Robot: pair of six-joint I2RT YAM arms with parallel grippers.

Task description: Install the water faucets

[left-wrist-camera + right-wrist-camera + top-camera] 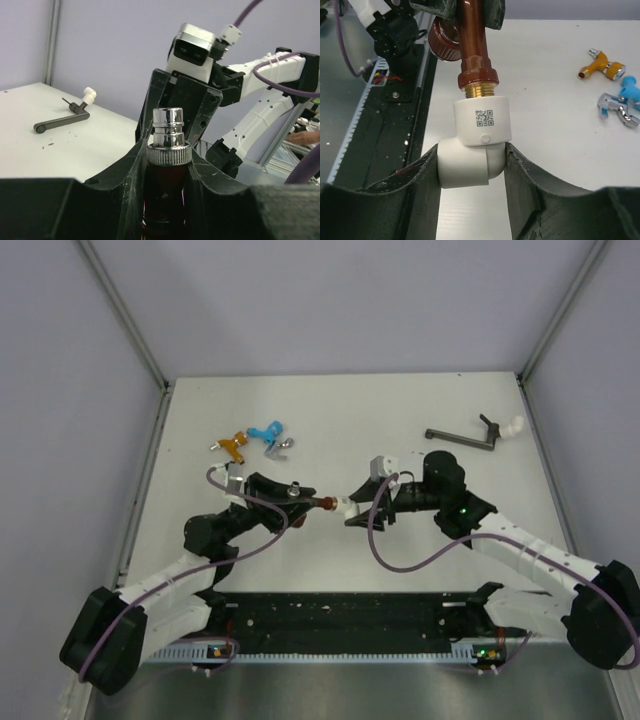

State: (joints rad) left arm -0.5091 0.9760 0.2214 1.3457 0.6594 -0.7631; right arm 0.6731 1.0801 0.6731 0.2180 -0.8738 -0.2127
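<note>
Top external: orange faucet, well aside

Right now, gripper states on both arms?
Left gripper: shut on the dark red-brown tap-shaped faucet.
Right gripper: shut on the white plastic elbow pipe fitting.

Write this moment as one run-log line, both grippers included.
left gripper: shut on red-brown faucet; right gripper: shut on white elbow; brass thread at elbow opening; orange faucet, blue faucet: on table

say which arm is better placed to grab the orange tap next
Left, probably: the orange tap lies just beyond the left gripper; the right gripper, holding the white elbow, is farther off. Left must first release the brown tap.
</note>
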